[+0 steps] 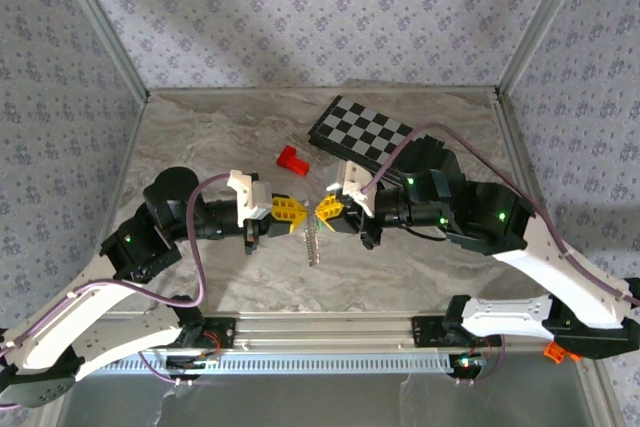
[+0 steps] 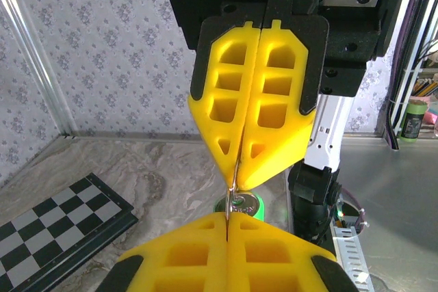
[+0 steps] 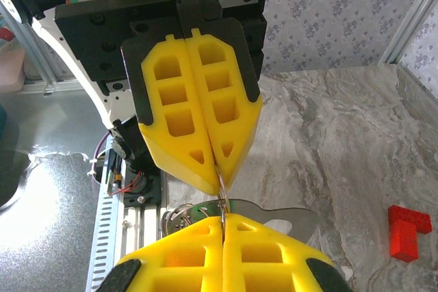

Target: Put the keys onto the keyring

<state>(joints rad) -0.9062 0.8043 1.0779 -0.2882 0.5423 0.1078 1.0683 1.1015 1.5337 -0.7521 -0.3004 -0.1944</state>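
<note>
1. L gripper [image 1: 303,212] and R gripper [image 1: 320,211] meet tip to tip over the mid bench [image 1: 200,137], arms coming in from opposite sides.
2. L gripper: yellow fingers pressed together, no gap along the seam. In the L wrist view they pinch a thin silvery wire that runs up into the R gripper's tips.
3. R gripper: fingers also pressed together, pinching the same wire from the other end. R wrist view shows this w/ the L gripper's tips just above.
4. Keyring [image 1: 312,244]: the thin wire is the part held between the two tip pairs. A beaded silvery chain length trails from there toward the near edge in the top view. Can't tell if it hangs or lies on the bench.
5. Keys [image 2: 241,204]: tiny bright green piece, just below the meeting tips, beside a small silvery ring. Whether it's threaded on: can't tell.
6. R wrist view: flat silvery metal piece [image 3: 274,214] and coiled wire loops sit just behind the R gripper's tips.
7. Red block [image 1: 292,159] lies on the bench beyond the grippers, apart from them.
8. Chessboard [image 1: 362,132] lies flat at the far R of the bench.
</note>
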